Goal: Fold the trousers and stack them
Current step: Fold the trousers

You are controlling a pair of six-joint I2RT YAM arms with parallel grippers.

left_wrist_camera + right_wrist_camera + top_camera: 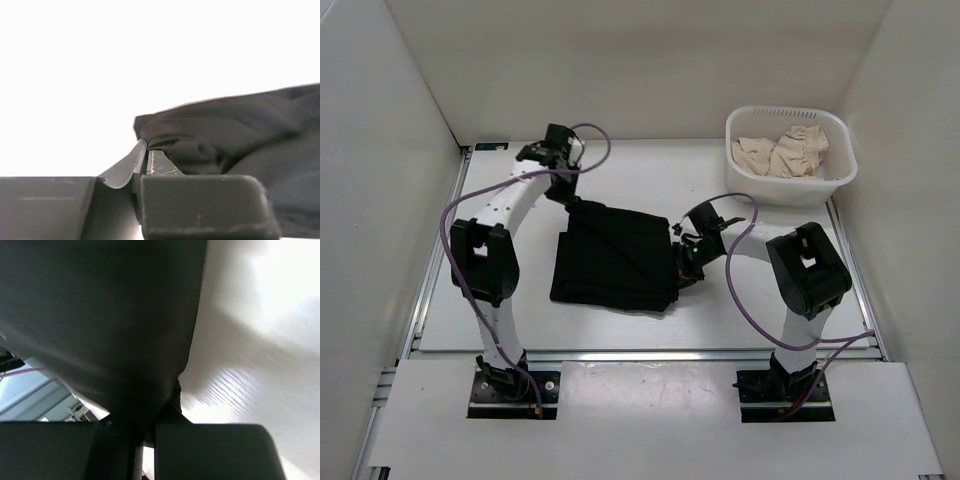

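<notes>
The black trousers (615, 258) lie folded into a rough rectangle in the middle of the white table. My left gripper (571, 197) is at their far left corner, shut on a pinch of the fabric. In the left wrist view the two fingers (145, 152) meet with the black cloth (235, 125) bunched at their tips. My right gripper (679, 257) is at the trousers' right edge, shut on the cloth. In the right wrist view the dark fabric (100, 315) runs down between the jaws (161, 416) and fills most of the picture.
A white basket (748, 175) stands at the far right corner of the table with beige cloth garments (782, 152) in it. White walls enclose the table on three sides. The arm bases are bolted at the near edge.
</notes>
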